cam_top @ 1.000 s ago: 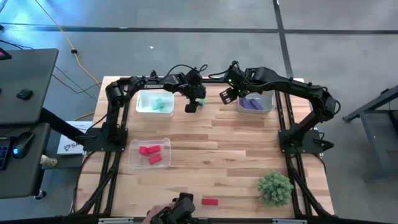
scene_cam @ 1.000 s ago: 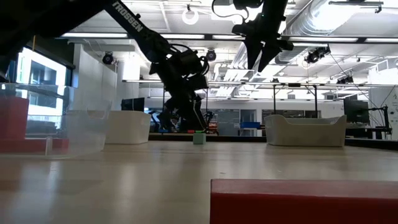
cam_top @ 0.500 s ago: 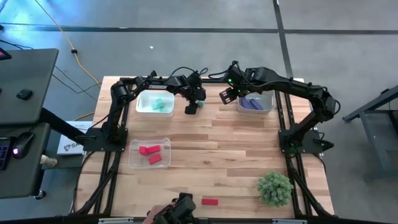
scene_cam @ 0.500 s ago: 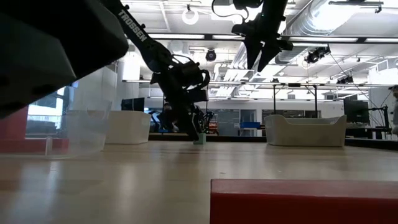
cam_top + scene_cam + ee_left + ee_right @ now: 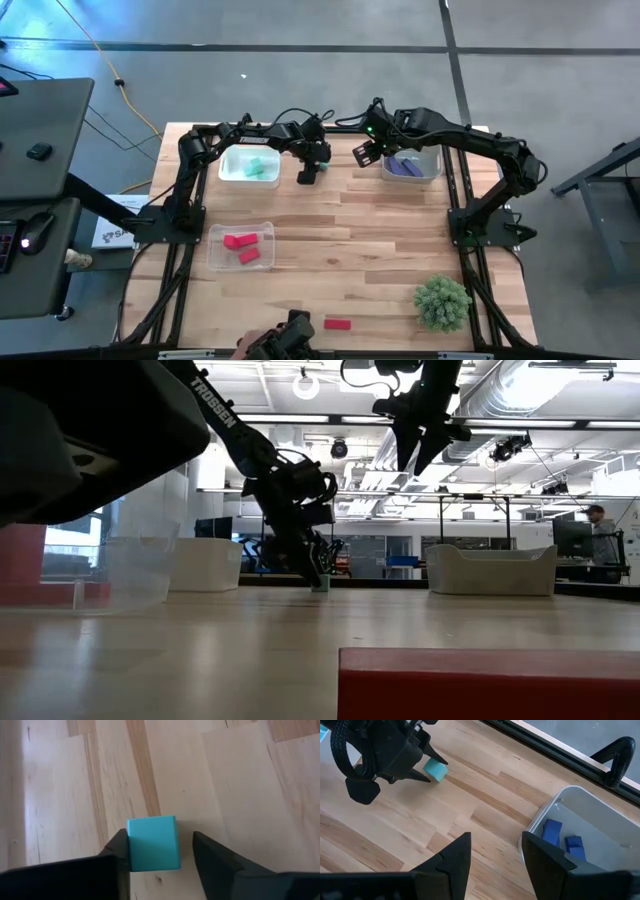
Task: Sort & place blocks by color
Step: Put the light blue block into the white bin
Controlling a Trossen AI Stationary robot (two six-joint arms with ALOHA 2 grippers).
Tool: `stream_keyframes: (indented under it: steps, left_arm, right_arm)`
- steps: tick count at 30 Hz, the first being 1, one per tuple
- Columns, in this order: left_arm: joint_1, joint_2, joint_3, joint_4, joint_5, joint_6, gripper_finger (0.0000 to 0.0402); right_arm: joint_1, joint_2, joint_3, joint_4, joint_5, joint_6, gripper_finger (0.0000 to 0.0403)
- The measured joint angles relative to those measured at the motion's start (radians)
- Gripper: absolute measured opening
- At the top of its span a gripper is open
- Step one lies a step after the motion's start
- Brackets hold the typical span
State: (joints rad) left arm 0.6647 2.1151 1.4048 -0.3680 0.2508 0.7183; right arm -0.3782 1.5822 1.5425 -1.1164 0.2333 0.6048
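A small teal block (image 5: 152, 842) lies flat on the table's far middle, also seen as the teal block (image 5: 436, 769) in the right wrist view. My left gripper (image 5: 160, 834) is open and low over it, one finger on each side; the low view shows my left gripper (image 5: 318, 572) down at the table top. My right gripper (image 5: 365, 152) hangs open, high above the table, beside the tray (image 5: 436, 168) holding purple blocks (image 5: 565, 840). A lone red block (image 5: 338, 324) lies near the table's near edge. My left gripper comes at the teal block from above, slanting down. One finger (image 5: 117, 852) lies against the block's side (image 5: 131, 847); the other finger (image 5: 210, 857) stands a small gap away from the opposite side. The block rests on the table.
A tray (image 5: 226, 172) with teal blocks sits just left of my left gripper. A tray (image 5: 214, 252) with red blocks is at the left middle. A spiky green plant (image 5: 442, 302) stands near the right near corner. A person (image 5: 600, 530) is far off in the room.
My left gripper has come down toward the table and now straddles the teal block, which has stayed in place. My right arm has kept still.
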Motion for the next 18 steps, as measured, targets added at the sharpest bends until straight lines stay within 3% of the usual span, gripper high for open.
stream_keyframes:
  steps: [10,18]
  left_arm:
    - [0.0,-0.001,0.0,0.001,0.012,-0.016,0.0011]
    - [0.003,-0.013,0.0,-0.04,0.03,-0.093,0.0003]
  right_arm:
    - [0.0,0.0,0.0,0.0,0.0,0.0,0.0165]
    - [0.0,0.0,0.0,0.0,0.0,-0.002,0.0165]
